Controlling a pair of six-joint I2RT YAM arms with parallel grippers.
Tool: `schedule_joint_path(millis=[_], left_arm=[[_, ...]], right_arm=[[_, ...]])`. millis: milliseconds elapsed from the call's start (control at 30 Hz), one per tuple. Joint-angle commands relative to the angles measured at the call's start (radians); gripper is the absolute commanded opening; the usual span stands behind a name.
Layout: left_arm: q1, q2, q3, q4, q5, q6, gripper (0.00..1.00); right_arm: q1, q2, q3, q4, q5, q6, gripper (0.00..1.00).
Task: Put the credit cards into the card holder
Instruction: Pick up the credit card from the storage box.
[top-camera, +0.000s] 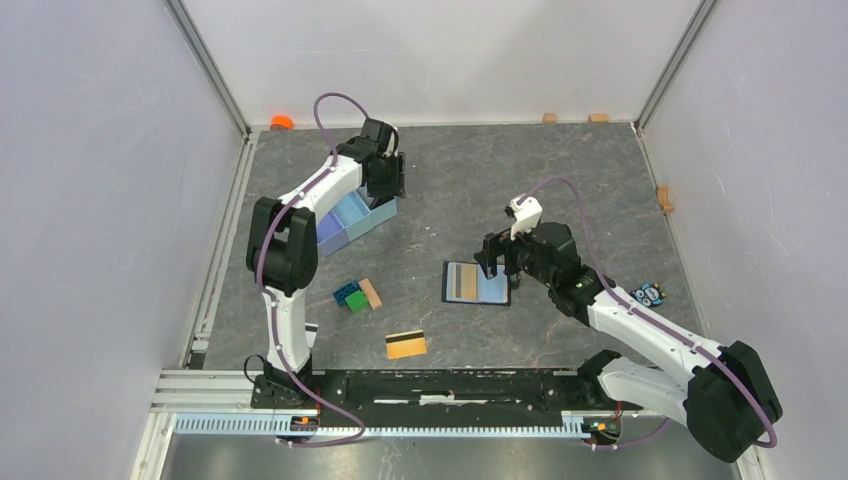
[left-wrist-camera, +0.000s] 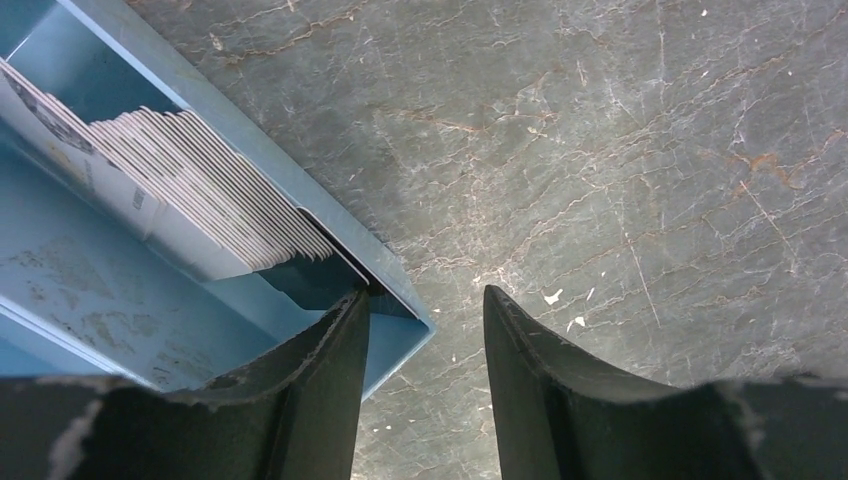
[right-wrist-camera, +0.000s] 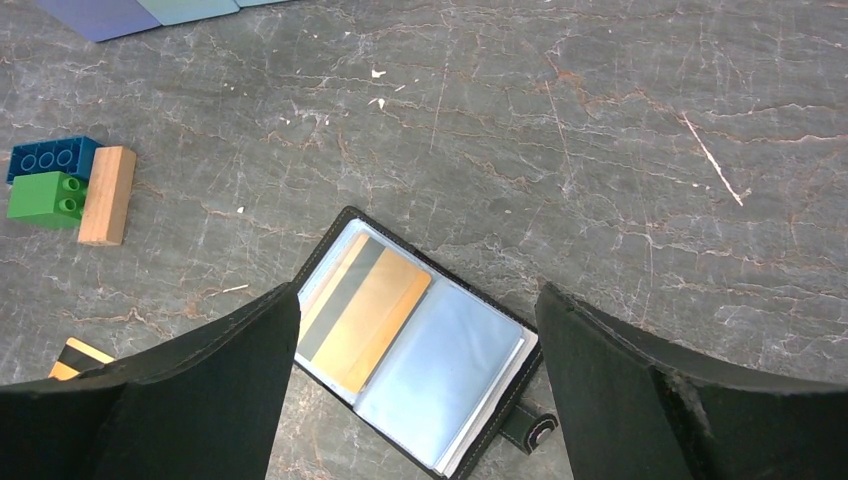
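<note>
Your right gripper (right-wrist-camera: 418, 295) hangs with its jaws spread wide and gripping nothing, directly over the open card holder (right-wrist-camera: 440, 385). A gold credit card (right-wrist-camera: 365, 320) sits in one of the holder's pockets. Your left gripper (left-wrist-camera: 425, 295) straddles a corner of the light blue tray (left-wrist-camera: 400, 345), jaws partly apart. They clamp nothing. White cards (left-wrist-camera: 200, 190) lean stacked inside, just ahead of one finger.

Bright, even light — soft shadows, sharp focus
</note>
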Motion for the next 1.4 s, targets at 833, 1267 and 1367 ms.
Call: schedule_joint_path(millis=[833, 1267, 1367], left_arm=[[-0.021, -0.046, 0.013, 0.043, -0.025, 0.024, 0.31], [-0.021, -0.045, 0.042, 0.046, -0.049, 0.043, 0.29], [-0.021, -0.048, 0.044, 0.046, -0.049, 0.044, 0.29]], right_arm=[[-0.007, 0.01, -0.018, 0.032, -0.057, 0.038, 0.91], [-0.007, 0.018, -0.017, 0.04, -0.077, 0.044, 0.91], [-0.007, 0.02, -0.018, 0.04, -0.079, 0.044, 0.91]])
